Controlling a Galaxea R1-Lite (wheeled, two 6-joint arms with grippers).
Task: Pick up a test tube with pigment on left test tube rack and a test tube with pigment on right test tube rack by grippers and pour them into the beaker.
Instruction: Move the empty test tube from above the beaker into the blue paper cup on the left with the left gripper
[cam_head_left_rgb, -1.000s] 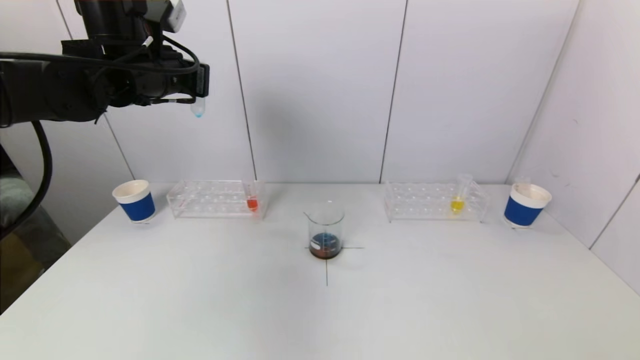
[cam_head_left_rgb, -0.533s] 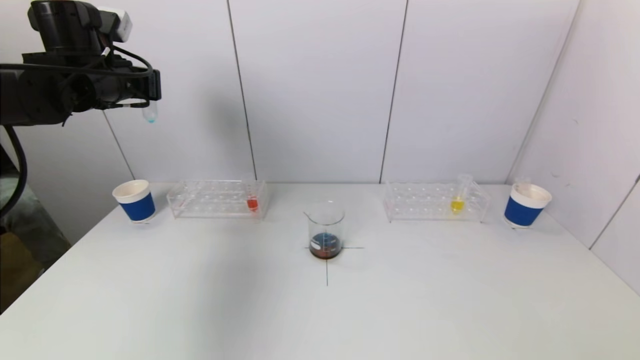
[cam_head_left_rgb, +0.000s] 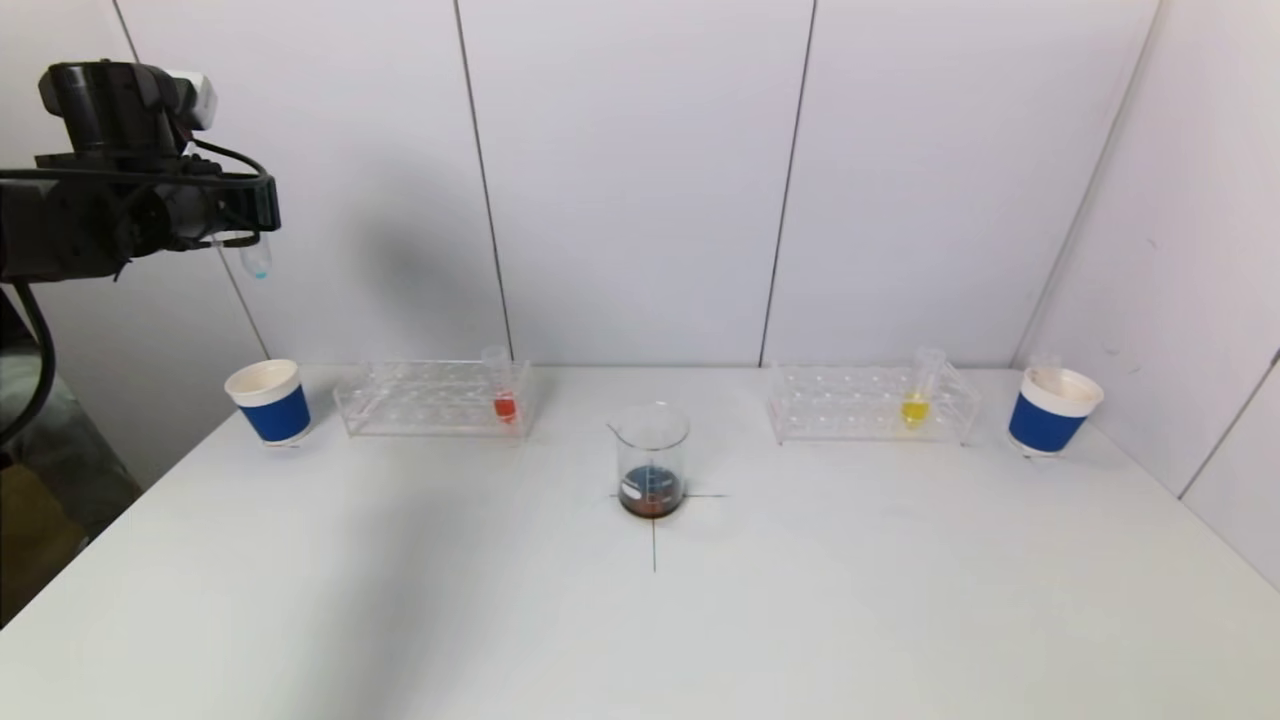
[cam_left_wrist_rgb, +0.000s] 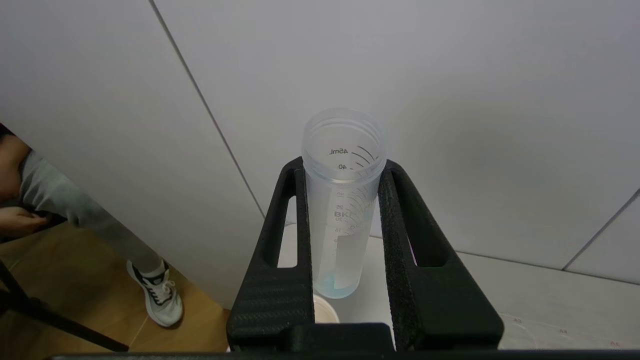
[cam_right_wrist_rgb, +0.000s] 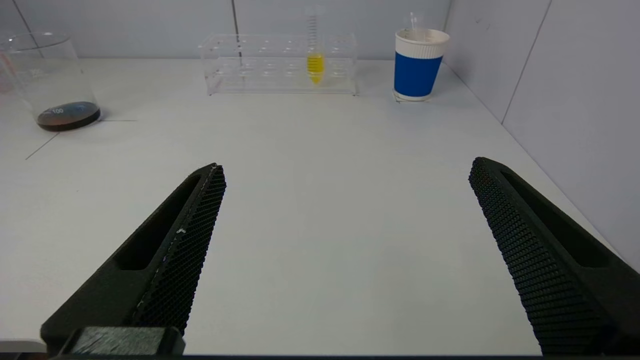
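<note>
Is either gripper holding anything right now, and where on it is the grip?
The left gripper is shut on a nearly empty test tube, clamped just below its mouth, mouth and bottom tip clear. The right gripper is open and holds nothing.

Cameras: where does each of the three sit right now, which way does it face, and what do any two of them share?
Head view: on the head, facing forward and down at the table; the left gripper is raised at the far left.
Left wrist view: on the raised left arm, facing the wall; its left gripper grips a nearly empty test tube.
Right wrist view: low over the table, facing the right rack; the open right gripper frames it.
Shared: head and right wrist views both show the beaker and yellow tube.
</note>
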